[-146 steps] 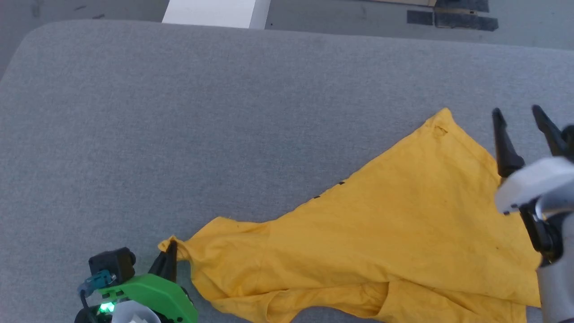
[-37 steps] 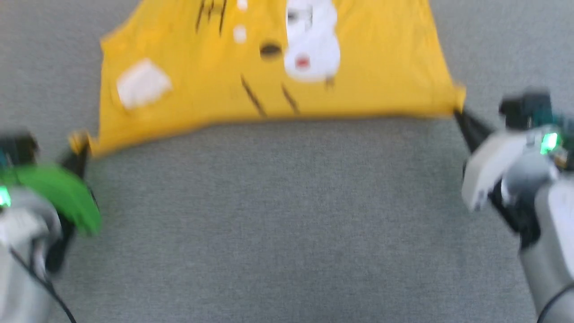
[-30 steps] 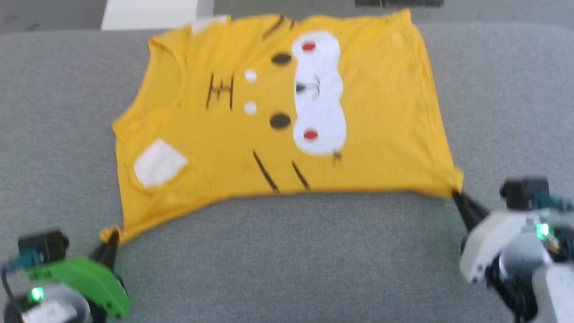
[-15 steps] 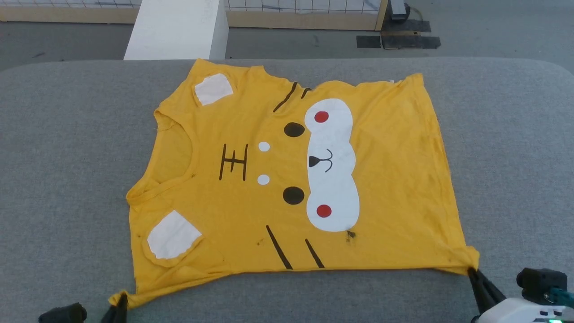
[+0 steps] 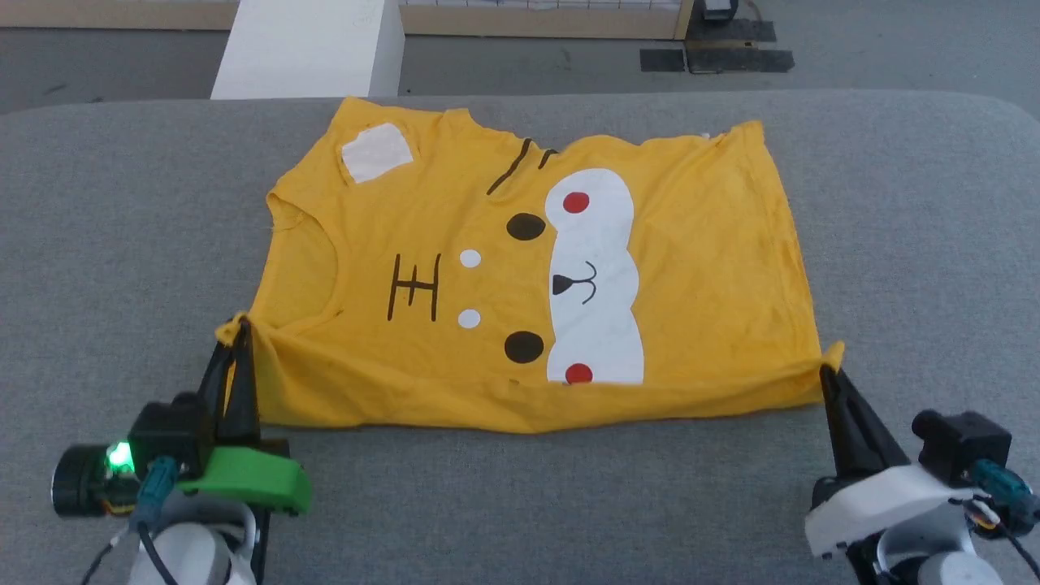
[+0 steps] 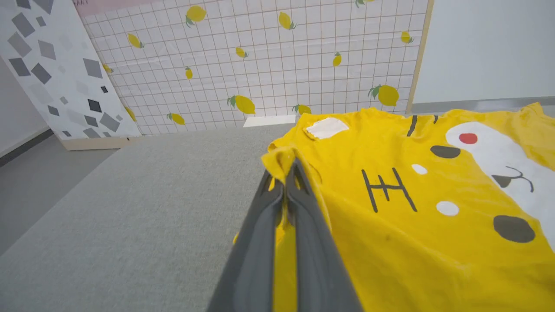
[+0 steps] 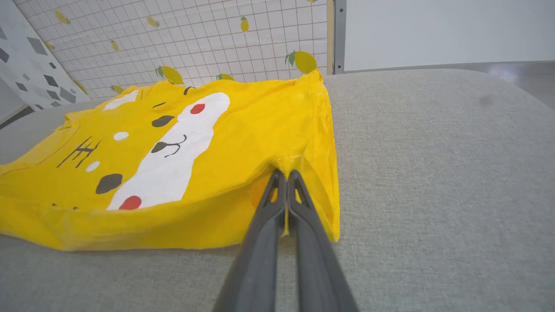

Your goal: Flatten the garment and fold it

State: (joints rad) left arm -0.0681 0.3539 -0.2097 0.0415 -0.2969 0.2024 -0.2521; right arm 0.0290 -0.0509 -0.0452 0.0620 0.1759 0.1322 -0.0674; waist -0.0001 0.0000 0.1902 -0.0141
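Observation:
The garment (image 5: 691, 268) is a bright yellow T-shirt lying print-up on the grey table (image 5: 122, 203), neck to the left, with a cartoon face of white patches, black stripes and red dots. Its near edge is lifted and carried over the lower part, making a soft fold along the front. My left gripper (image 5: 241, 329) is shut on the near left corner (image 6: 282, 160). My right gripper (image 5: 827, 370) is shut on the near right corner (image 7: 288, 167). The garment (image 6: 425, 242) (image 7: 243, 130) spreads away from both sets of fingers.
A white block (image 5: 309, 45) stands on the floor beyond the table's far edge, with dark tape patches (image 5: 715, 57) to its right. A lemon-patterned tiled panel (image 6: 260, 65) (image 7: 195, 39) stands behind. Bare grey table surface lies left, right and in front of the garment.
Both grippers have moved away from me, carrying the near corners over the shirt, so the lower stripes and the near white patch are now covered. The camera has also shifted.

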